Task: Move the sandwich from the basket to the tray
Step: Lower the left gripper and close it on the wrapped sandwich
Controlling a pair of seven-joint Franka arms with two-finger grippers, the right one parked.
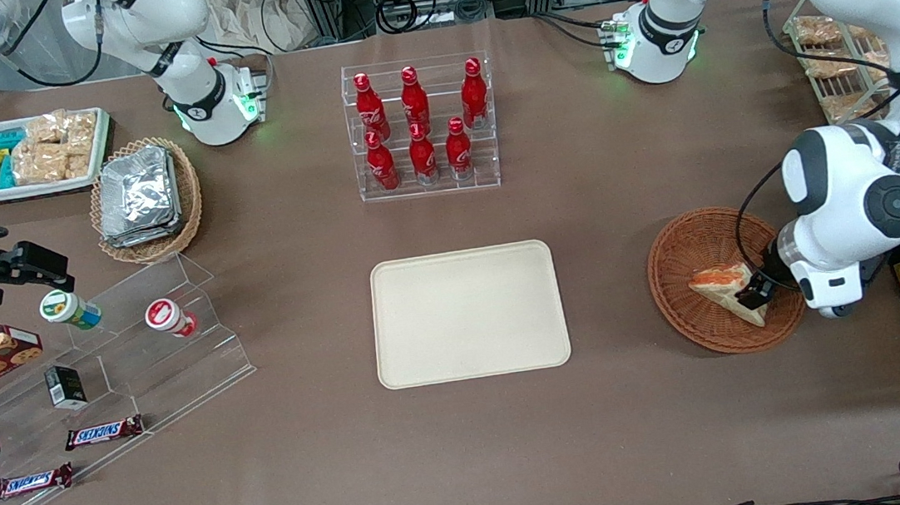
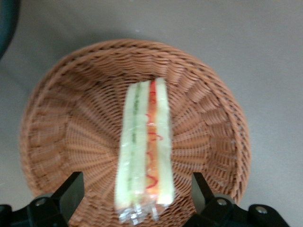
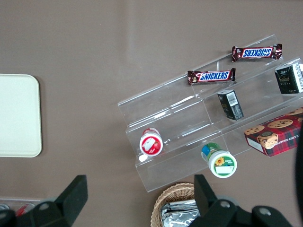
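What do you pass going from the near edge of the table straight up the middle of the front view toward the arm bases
Tray → rack of red bottles. Off that line, toward the working arm's end, the gripper hovers open above the basket, not yet down around the sandwich.

The scene is lit evenly and brightly from overhead, so only soft, short shadows are cast on the brown counter [image 1: 645, 433]. Glare is seen on the foil packets [image 1: 136, 197] at the upper left of the front view and on the clear acrylic steps [image 1: 143, 352]. In the left wrist view the sandwich [image 2: 144, 151] is rendered slightly soft, but the hand [image 2: 137, 198] is sharp.
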